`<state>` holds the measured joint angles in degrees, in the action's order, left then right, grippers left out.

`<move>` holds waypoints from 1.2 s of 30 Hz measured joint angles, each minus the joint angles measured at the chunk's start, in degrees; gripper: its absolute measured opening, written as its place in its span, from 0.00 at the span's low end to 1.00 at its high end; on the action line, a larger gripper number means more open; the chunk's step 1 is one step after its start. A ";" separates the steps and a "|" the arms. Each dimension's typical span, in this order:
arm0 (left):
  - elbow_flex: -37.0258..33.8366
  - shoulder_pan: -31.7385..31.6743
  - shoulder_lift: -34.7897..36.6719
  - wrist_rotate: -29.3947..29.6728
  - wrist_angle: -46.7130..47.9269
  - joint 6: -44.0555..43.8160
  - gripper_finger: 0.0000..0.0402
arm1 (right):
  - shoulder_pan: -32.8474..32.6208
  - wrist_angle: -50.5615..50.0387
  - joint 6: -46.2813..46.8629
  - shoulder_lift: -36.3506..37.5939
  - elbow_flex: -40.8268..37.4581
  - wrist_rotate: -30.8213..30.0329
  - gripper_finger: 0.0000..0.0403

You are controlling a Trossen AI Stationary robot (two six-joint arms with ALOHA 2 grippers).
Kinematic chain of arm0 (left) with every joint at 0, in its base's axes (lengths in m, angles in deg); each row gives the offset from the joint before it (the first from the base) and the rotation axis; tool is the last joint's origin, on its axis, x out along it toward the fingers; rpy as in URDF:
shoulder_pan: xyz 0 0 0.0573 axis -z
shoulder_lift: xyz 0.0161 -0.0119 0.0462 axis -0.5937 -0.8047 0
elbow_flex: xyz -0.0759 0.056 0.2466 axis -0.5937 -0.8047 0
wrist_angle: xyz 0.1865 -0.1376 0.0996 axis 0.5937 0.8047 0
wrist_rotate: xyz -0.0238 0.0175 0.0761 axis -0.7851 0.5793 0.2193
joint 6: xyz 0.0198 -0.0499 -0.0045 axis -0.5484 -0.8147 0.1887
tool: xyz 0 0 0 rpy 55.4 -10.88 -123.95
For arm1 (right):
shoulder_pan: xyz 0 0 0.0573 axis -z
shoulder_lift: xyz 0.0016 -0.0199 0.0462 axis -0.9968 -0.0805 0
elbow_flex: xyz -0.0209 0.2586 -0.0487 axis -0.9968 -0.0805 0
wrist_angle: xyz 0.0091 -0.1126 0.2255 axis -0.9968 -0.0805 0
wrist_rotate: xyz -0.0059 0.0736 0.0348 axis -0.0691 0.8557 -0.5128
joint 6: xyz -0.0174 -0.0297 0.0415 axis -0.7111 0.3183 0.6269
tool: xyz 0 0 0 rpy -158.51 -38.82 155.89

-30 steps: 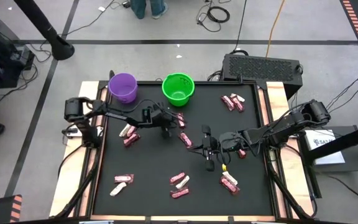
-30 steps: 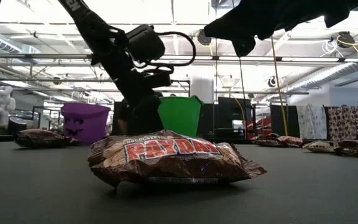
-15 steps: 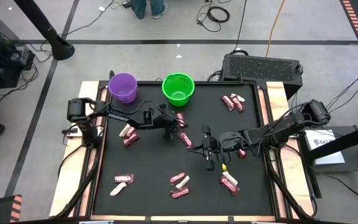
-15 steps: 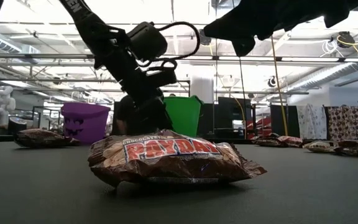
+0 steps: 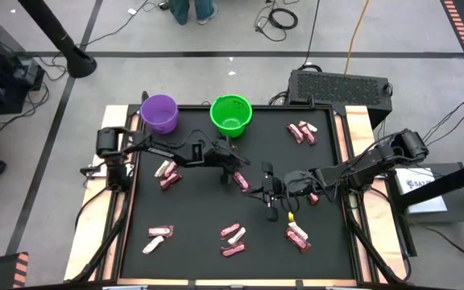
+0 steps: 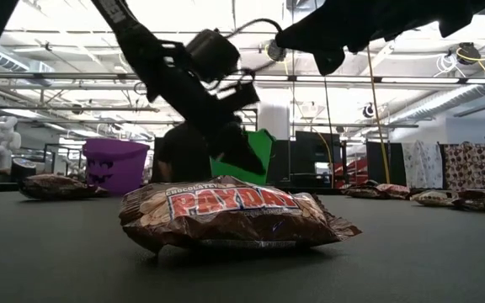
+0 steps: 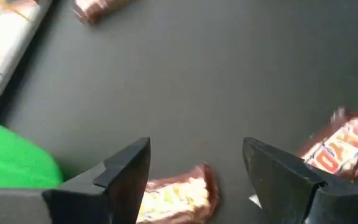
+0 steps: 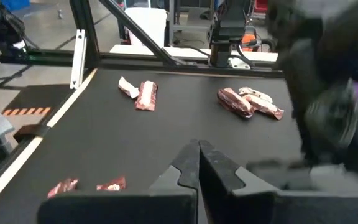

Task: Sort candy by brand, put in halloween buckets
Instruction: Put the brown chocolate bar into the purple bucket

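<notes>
The purple bucket (image 5: pixel 159 113) and the green bucket (image 5: pixel 230 114) stand at the table's far edge. My left gripper (image 5: pixel 232 171) hangs open just in front of the green bucket (image 7: pixel 11 165), tilted down toward the mat. In its wrist view (image 7: pixel 197 165) a cream-wrapped candy (image 7: pixel 179 196) lies flat on the mat below the gap. A red-wrapped candy (image 7: pixel 344 143) lies beside one finger. My right gripper (image 5: pixel 258 192) stays shut above the middle of the mat, with nothing between its fingers (image 8: pixel 198 152). Close to the low camera lies a Payday candy (image 6: pixel 226 210).
More candy lies in small groups: far right (image 5: pixel 302 133), left (image 5: pixel 166 173), near left (image 5: pixel 155 238), near middle (image 5: pixel 234 240) and near right (image 5: pixel 298 237). A black box (image 5: pixel 341 84) stands beyond the far edge. Bare mat (image 5: pixel 196 209) lies between the groups.
My left gripper has moved toward the table's right edge, along the front of the green bucket, and has tipped from pointing straight down to slanting. The candy and both buckets have stayed in place.
</notes>
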<state>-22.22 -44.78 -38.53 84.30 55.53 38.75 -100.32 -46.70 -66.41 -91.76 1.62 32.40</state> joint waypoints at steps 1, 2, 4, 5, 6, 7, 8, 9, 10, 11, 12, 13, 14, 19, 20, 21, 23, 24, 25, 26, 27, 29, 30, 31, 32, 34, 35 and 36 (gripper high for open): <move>0.76 0.30 -1.31 0.28 -0.02 0.34 0.65 | 0.00 0.06 -0.06 0.01 0.01 0.00 0.00; 1.40 0.37 -2.41 0.69 0.32 0.96 0.65 | 0.00 0.02 -0.06 0.01 0.01 0.02 0.00; 3.00 0.44 -3.88 1.78 2.63 1.75 0.65 | 0.00 -0.23 -0.06 0.01 0.01 0.02 0.00; 3.91 0.38 -4.64 2.45 3.03 1.78 0.65 | 0.00 -0.54 -0.08 0.01 0.01 0.02 0.00; 4.43 0.31 -5.14 3.03 3.77 1.77 0.65 | 0.00 -0.73 -0.08 0.01 0.01 0.02 0.00; 4.59 0.10 -5.65 3.45 5.00 1.79 0.65 | 0.00 -0.82 -0.07 0.01 0.01 0.02 0.00; 4.84 -0.08 -6.33 3.60 5.34 1.76 0.65 | 0.00 -1.03 -0.06 0.01 0.01 0.02 0.00; 5.13 -0.28 -6.55 3.61 5.10 1.75 0.65 | 0.00 -1.18 -0.04 0.01 0.01 0.02 0.00; 5.17 -0.43 -6.55 3.59 5.22 1.70 0.65 | 0.00 -1.34 0.03 0.01 0.01 0.02 0.00; 5.15 -0.59 -6.55 3.37 5.40 1.42 0.65 | 0.00 -1.36 0.14 0.01 0.01 0.02 0.00; 5.15 -0.80 -6.55 2.79 5.46 1.38 0.65 | 0.00 -1.44 0.35 0.01 0.01 0.03 0.00; 5.15 -1.04 -6.55 2.40 5.71 1.29 0.65 | 0.00 -1.64 0.51 0.01 0.01 0.04 0.00; 5.15 -1.28 -6.55 2.23 5.81 1.23 0.65 | 0.00 -1.71 0.68 0.01 0.01 0.04 0.00; 5.23 -2.53 -6.39 1.79 8.33 -0.44 0.65 | 0.00 -1.75 0.87 0.01 0.01 0.02 0.00; 5.28 -2.70 -6.35 1.80 9.01 -0.52 0.65 | 0.00 -1.75 0.88 0.01 0.01 0.02 0.00; 5.28 -2.78 -6.33 1.81 9.43 -0.52 0.64 | 0.00 -1.72 0.90 0.01 0.01 0.03 0.00; 5.28 -2.75 -6.33 1.48 9.49 -0.48 0.61 | 0.00 -1.66 0.82 0.01 0.01 0.02 0.00; 5.24 -2.78 -6.35 0.89 9.39 -0.48 0.58 | 0.00 -1.66 0.63 0.01 0.01 0.02 0.00; 5.20 -2.80 -6.39 0.33 9.25 -0.46 0.55 | 0.00 -1.61 0.40 0.01 0.01 0.02 0.00; 5.17 -2.82 -6.41 -0.09 9.15 -0.44 0.52 | 0.00 -1.57 0.20 0.01 0.01 0.02 0.00; 5.16 -2.81 -6.43 -0.34 9.08 -0.39 0.48 | 0.00 -1.54 0.09 0.01 0.01 0.02 0.00; 5.12 -2.77 -6.46 -0.65 8.93 -0.26 0.39 | 0.00 -1.53 0.04 0.01 0.01 0.02 0.00; 5.10 -2.75 -6.51 -0.89 8.78 -0.19 0.35 | 0.00 -1.53 0.00 0.01 0.01 0.02 0.00; 5.08 -2.75 -6.55 -1.08 8.63 -0.11 0.30 | 0.00 -1.51 -0.04 0.01 0.01 0.02 0.00; 5.06 -2.75 -6.57 -1.25 8.44 -0.01 0.26 | 0.00 -1.49 -0.06 0.01 0.01 0.02 0.00; 5.01 -2.71 -6.65 -1.62 7.93 0.30 0.17 | 0.00 -1.51 -0.06 0.01 0.01 0.02 0.00; 5.01 -2.56 -6.67 -1.64 7.63 0.35 0.12 | 0.00 -1.49 -0.06 0.01 0.01 0.02 0.00; 4.99 -2.27 -6.68 -1.62 7.43 0.36 0.08 | 0.00 -1.49 -0.06 0.01 0.01 0.02 0.00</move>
<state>-17.24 -47.06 -45.22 82.68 62.96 39.11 -100.32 -48.19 -66.47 -91.74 1.62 32.42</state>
